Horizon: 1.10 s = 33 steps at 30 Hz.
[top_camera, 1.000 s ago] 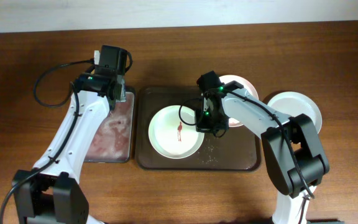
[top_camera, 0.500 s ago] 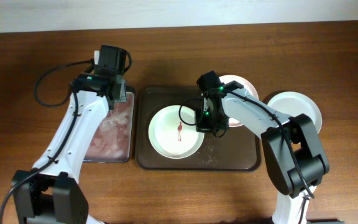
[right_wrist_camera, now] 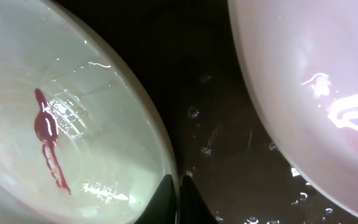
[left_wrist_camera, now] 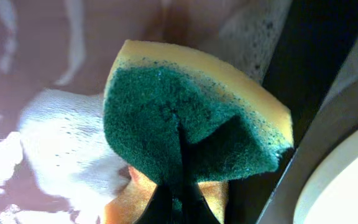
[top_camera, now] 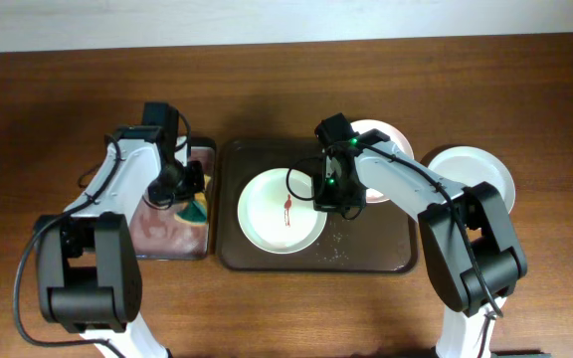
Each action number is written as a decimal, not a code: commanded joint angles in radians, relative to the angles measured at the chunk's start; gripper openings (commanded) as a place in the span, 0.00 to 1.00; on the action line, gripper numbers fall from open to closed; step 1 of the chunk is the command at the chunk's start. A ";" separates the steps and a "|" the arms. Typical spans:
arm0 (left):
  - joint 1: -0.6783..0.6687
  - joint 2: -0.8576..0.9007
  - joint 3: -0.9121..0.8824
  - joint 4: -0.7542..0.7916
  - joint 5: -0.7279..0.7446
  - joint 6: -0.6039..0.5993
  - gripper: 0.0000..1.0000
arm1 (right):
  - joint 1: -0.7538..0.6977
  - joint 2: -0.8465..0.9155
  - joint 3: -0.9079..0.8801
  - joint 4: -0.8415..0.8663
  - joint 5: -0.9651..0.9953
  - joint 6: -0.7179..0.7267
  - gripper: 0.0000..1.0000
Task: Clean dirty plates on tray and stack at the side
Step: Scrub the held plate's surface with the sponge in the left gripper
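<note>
The pale mint plate (top_camera: 267, 224) with a red smear (top_camera: 288, 209) lies on the left of the dark brown tray (top_camera: 366, 254). My right gripper (top_camera: 328, 197) is shut on its right rim; in the right wrist view the jaws (right_wrist_camera: 178, 186) pinch the rim of the mint plate (right_wrist_camera: 73, 143). The pinkish-white plate (top_camera: 388, 137) lies at the tray's far right, partly hidden by the right arm, and shows in the right wrist view (right_wrist_camera: 316, 81). The cream-white plate (top_camera: 474, 174) sits on the table right of the tray. My left gripper (left_wrist_camera: 178, 202) is shut on a green-and-yellow sponge (left_wrist_camera: 185, 118).
A smaller black tray (top_camera: 167, 251) with pinkish foamy water stands left of the brown tray; my left gripper (top_camera: 187, 191) and the sponge (top_camera: 197, 207) hang over its right side. Foam (left_wrist_camera: 61, 149) lies under the sponge. Water drops (right_wrist_camera: 229, 149) wet the brown tray.
My left arm has swung from the small tray's far end toward its middle right, and the sponge now shows in its jaws. The right arm and the plates have not moved.
</note>
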 commanded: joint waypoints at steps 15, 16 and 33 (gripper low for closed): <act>-0.004 -0.056 0.165 -0.058 0.138 0.006 0.00 | -0.002 -0.002 -0.006 -0.016 0.012 0.000 0.04; -0.004 -0.072 0.165 -0.058 0.160 0.006 0.00 | -0.002 -0.002 -0.006 -0.015 0.012 0.000 0.04; -0.293 0.101 0.155 0.090 0.572 -0.206 0.00 | -0.002 -0.002 -0.006 -0.021 0.012 0.000 0.04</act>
